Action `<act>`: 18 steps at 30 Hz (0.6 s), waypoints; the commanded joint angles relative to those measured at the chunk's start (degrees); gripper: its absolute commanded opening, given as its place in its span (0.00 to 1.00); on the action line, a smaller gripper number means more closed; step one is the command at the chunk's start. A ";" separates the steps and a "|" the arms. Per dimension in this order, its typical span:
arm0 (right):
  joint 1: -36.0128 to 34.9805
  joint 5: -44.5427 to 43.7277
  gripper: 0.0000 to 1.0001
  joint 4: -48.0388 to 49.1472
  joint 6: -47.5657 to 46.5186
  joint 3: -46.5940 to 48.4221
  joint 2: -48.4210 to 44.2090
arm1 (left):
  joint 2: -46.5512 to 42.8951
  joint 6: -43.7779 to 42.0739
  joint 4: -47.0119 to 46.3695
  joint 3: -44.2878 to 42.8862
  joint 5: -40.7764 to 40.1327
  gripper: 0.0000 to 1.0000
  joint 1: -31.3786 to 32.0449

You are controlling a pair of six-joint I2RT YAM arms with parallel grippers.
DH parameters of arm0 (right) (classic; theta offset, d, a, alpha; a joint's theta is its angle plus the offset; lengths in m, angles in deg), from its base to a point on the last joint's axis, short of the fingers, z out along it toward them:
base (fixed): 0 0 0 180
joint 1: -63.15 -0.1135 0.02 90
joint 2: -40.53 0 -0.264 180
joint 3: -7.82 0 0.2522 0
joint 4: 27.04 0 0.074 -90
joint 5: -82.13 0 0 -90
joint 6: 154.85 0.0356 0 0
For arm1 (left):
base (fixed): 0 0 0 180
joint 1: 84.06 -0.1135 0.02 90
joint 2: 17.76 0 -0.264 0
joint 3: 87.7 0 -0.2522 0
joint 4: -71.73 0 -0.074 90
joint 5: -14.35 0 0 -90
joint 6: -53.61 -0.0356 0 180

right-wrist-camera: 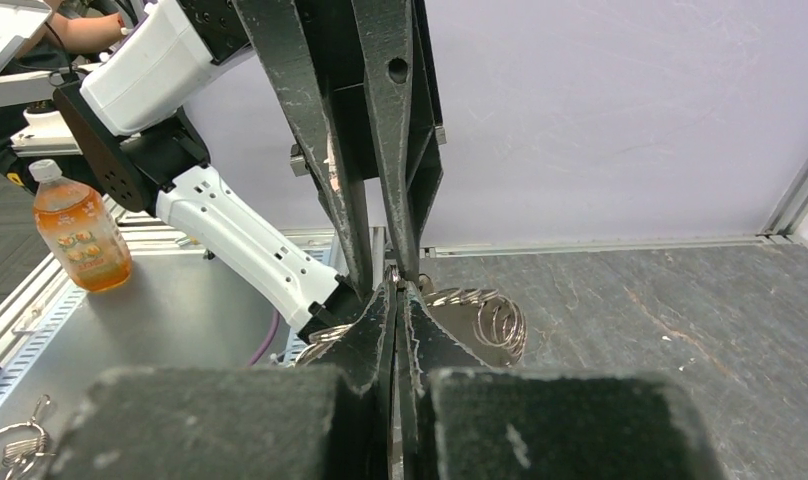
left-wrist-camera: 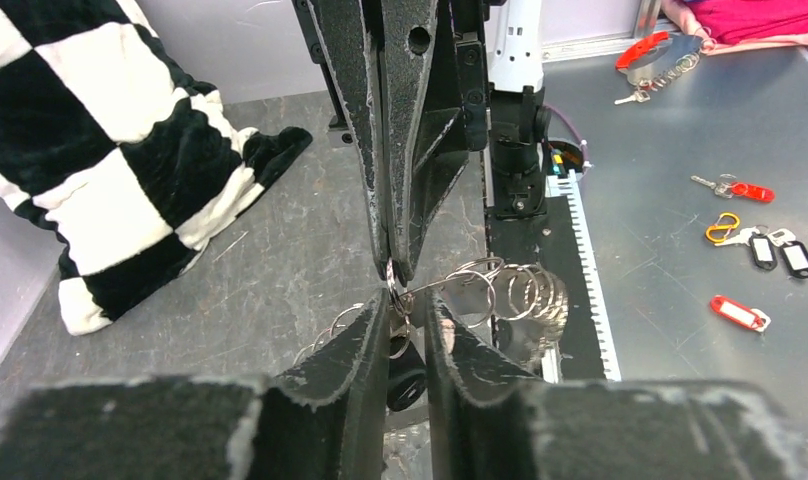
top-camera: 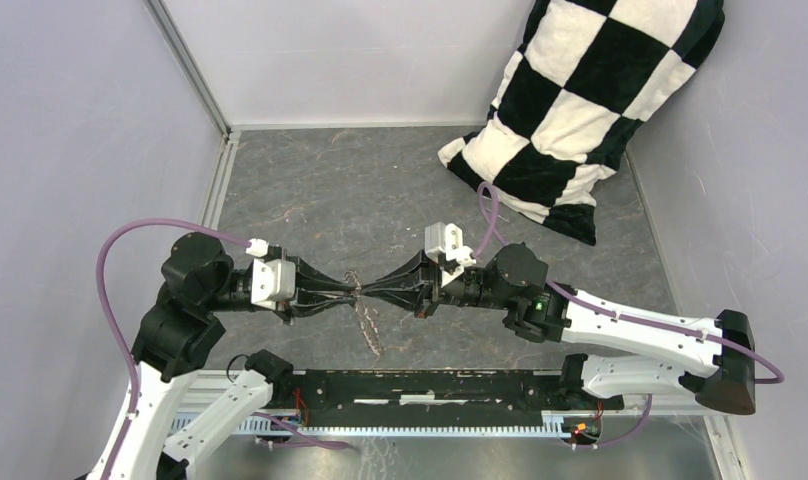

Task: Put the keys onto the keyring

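Fingertips meet nose to nose over the middle of the grey table [top-camera: 380, 190], a little toward its near edge, and the whole job sits at that one spot. The right gripper [right-wrist-camera: 397, 296] has its jaws pressed together on a thin loop of the keyring [left-wrist-camera: 510, 295], whose silvery coils bunch just beside the pinch and, seen from above, trail away toward the near edge. The left gripper [left-wrist-camera: 408, 318] reaches in from the left with a narrow gap between its jaws. The keyring's thin wire sits in that gap, a black tag hanging from it, but I cannot tell whether the pads [left-wrist-camera: 365, 350] actually bear on it or only flank it. My reading is that the step is handing the keyring from the right gripper to the left. To do it well, the right side should be held dead steady with the loop end clear. The left should take a firm hold of the ring wire first, before the right lets go. The risks I see are the keyring slipping out of a loose hold, or the coils swinging and dragging the loop off line. Several keys I can see on the table in the left wrist view.
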 commanded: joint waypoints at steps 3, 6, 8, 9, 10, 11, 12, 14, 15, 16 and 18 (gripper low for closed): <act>-0.84 -0.69 0.01 2.60 -1.85 2.49 -0.03 | 0.99 -2.00 0.87 -2.02 2.34 0.15 0.09; -0.97 1.10 0.01 1.59 -2.26 3.21 0.62 | 1.14 -2.25 0.72 -1.87 2.39 0.03 0.09; -0.89 1.74 0.01 -0.36 -3.00 4.15 0.67 | 1.05 -2.26 0.53 -1.76 1.88 0.02 0.09; -0.93 2.08 0.01 -1.37 -3.52 4.60 0.52 | 1.02 -2.31 0.52 -1.71 1.58 0.02 0.09; -0.95 2.44 0.04 -3.41 -4.39 5.32 0.34 | 0.86 -2.26 0.47 -1.67 1.32 0.02 0.09; -0.99 2.92 0.07 -5.48 -5.39 6.38 0.22 | 0.75 -2.27 0.52 -1.60 1.01 0.02 0.09; -0.94 3.62 0.11 -8.58 -6.59 7.61 0.19 | 0.58 -2.31 0.47 -1.51 0.69 0.02 0.09; -0.90 3.33 0.18 -15.19 -8.11 10.92 0.43 | 0.31 -2.54 0.43 -1.26 0.31 0.02 0.11; -0.95 3.10 0.24 -19.02 -10.33 12.94 0.56 | 0.17 -2.78 0.49 -1.16 0.26 0.02 0.09; -0.86 2.72 0.28 -21.95 -11.18 14.81 0.78 | 0.05 -3.32 0.63 -1.14 0.25 0.02 0.09; -0.77 2.21 0.36 -29.41 -13.46 19.05 1.89 | -0.19 -4.65 0.88 -0.98 0.17 0.02 0.09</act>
